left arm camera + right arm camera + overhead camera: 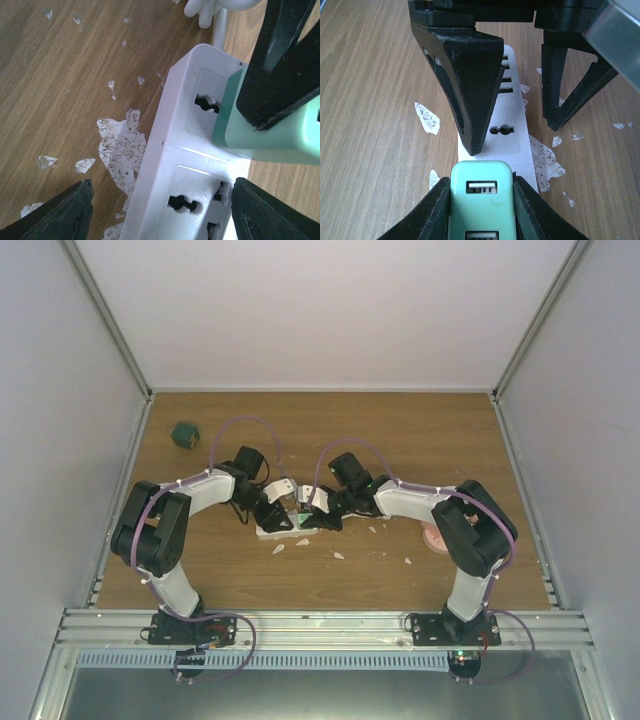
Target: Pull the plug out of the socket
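Observation:
A white power strip (272,533) lies on the wooden table between the arms. It also shows in the left wrist view (170,150) and the right wrist view (512,132). A mint-green USB plug (480,210) stands on one of its sockets; no prongs show. The plug is also in the left wrist view (272,135) and the top view (302,504). My right gripper (481,182) is shut on the plug's sides. My left gripper (162,182) is open and straddles the strip next to the plug, its right finger (270,210) at the strip's edge and its left finger (60,215) well clear.
White flecks and scuffed patches (120,145) dot the wood around the strip. A small dark-green block (184,433) lies at the back left. A pink round object (433,538) lies by the right arm. White walls enclose the table.

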You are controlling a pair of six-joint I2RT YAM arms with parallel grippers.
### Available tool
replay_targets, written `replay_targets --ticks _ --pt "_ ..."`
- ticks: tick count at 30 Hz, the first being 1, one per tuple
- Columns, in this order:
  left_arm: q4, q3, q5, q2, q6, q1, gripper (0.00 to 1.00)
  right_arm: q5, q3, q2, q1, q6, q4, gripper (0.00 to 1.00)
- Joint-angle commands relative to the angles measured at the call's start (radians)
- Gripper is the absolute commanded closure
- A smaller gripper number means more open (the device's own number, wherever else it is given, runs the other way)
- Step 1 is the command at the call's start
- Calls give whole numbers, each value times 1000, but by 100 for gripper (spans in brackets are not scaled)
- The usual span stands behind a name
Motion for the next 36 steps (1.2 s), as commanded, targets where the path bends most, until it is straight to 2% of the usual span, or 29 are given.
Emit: replay_targets --ticks 1,21,30,36 --pt "65 -39 -101 25 -3 -8 25 45 -19 -29 1 -2 -21 95" --pt "74 -45 -148 57 -11 -7 32 0 -16 -86 1 31 -14 96" --pt "-7 57 47 -3 5 69 29 -65 7 -97 -47 91 -18 96" --pt "-37 101 65 -22 22 86 27 -114 15 -140 -100 146 2 96"
